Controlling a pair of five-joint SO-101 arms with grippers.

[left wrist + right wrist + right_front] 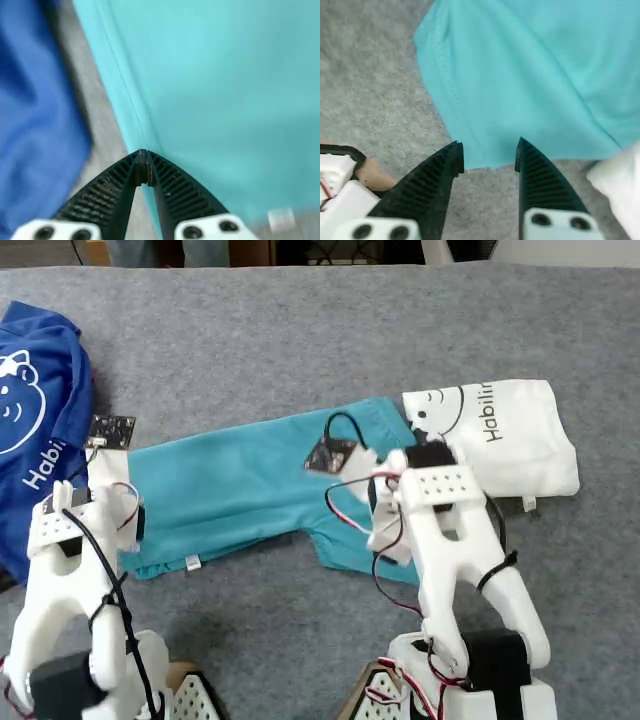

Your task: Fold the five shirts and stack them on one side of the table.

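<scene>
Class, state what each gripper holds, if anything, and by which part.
Left gripper is shut on the edge of the teal shirt; right gripper is open over that shirt, holding nothing.

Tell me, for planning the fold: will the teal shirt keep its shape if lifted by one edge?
Likely floppy and light: the teal shirt lies thin, flat and creased, so it should drape. The fuzzy grey table cover may resist sliding.

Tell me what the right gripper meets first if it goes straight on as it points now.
The teal shirt: the right gripper, jaws open, points at its edge, with the grey table showing beside the cloth. The remaining gap is hard to judge.
</scene>
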